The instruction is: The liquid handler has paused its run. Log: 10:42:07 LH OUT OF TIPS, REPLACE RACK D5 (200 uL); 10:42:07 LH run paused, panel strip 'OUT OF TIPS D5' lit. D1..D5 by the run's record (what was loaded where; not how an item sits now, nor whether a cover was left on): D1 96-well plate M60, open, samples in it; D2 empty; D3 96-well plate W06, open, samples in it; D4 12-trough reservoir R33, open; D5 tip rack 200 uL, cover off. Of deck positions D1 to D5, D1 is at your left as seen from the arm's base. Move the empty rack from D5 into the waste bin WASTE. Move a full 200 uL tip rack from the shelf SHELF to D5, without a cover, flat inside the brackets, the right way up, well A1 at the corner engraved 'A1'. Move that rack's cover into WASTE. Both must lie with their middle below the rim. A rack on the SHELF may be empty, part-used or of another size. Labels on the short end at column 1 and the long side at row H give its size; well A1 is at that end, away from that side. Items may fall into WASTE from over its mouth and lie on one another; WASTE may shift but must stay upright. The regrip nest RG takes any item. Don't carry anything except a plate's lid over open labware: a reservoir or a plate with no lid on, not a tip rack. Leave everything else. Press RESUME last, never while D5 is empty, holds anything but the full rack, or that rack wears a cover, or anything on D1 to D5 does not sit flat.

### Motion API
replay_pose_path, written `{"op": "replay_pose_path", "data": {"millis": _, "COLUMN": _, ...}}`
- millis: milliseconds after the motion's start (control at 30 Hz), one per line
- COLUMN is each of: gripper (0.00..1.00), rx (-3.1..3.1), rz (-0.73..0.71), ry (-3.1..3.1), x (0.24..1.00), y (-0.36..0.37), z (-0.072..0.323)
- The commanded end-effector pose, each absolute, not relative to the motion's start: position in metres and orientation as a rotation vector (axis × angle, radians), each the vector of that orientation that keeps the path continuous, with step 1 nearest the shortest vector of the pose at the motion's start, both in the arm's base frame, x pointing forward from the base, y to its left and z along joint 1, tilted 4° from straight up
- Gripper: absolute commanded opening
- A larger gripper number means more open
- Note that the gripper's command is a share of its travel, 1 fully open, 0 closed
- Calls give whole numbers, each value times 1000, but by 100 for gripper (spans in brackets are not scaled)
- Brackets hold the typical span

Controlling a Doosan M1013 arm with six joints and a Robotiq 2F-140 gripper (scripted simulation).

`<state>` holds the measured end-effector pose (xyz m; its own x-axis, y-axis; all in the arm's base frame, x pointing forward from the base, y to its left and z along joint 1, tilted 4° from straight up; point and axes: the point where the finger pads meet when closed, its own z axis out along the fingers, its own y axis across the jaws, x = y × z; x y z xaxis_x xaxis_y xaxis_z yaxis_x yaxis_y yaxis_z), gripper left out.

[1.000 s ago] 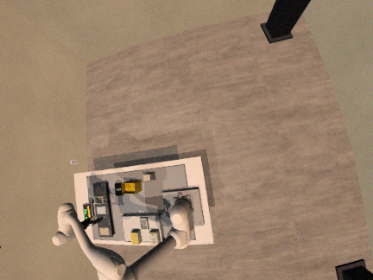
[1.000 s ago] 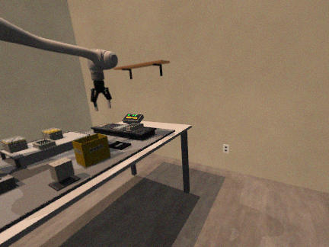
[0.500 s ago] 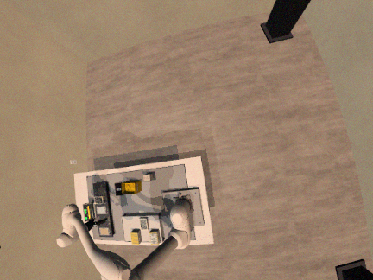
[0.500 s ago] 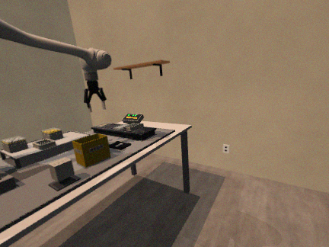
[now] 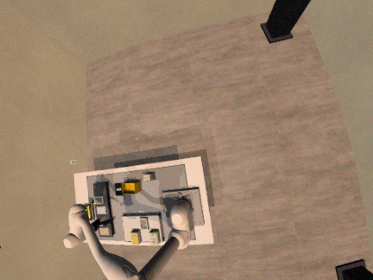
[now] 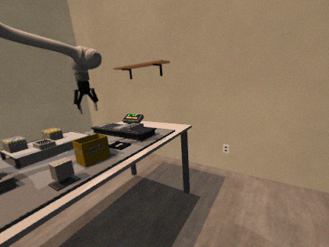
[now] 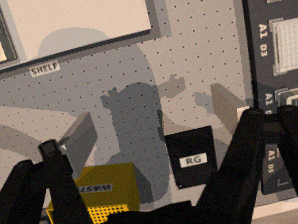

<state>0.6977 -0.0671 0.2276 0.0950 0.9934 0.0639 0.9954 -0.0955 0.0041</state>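
My gripper (image 7: 151,111) (image 6: 85,98) is open and empty. It hangs high above the table, over the dotted mat between the SHELF and the deck. The yellow WASTE bin (image 7: 100,190) (image 6: 91,149) (image 5: 131,187) stands upright below my left finger; a yellow perforated rack top (image 7: 107,215) shows in its mouth. The black RG nest (image 7: 192,157) (image 6: 121,145) lies bare beside it. The deck (image 7: 257,60) (image 6: 123,130) runs along the right edge of the wrist view, where my right finger crosses it near D5 (image 7: 272,160). On the SHELF (image 7: 75,20) (image 6: 30,152), three racks (image 6: 14,144) (image 6: 43,143) (image 6: 52,133) stand.
An open well plate (image 7: 287,45) sits at D3. The control panel (image 6: 133,117) glows behind the deck. A small grey box on a pad (image 6: 61,170) stands near the table's front edge. A wooden wall shelf (image 6: 142,65) hangs behind.
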Motion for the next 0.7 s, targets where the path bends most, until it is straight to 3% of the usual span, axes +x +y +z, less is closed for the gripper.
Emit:
{"op": "replay_pose_path", "data": {"millis": 0, "gripper": 77, "rx": -2295, "rz": -78, "ry": -2086, "x": 690, "y": -67, "z": 228}}
{"op": "replay_pose_path", "data": {"millis": 667, "gripper": 77, "rx": -2295, "rz": -78, "ry": -2086, "x": 601, "y": -59, "z": 227}}
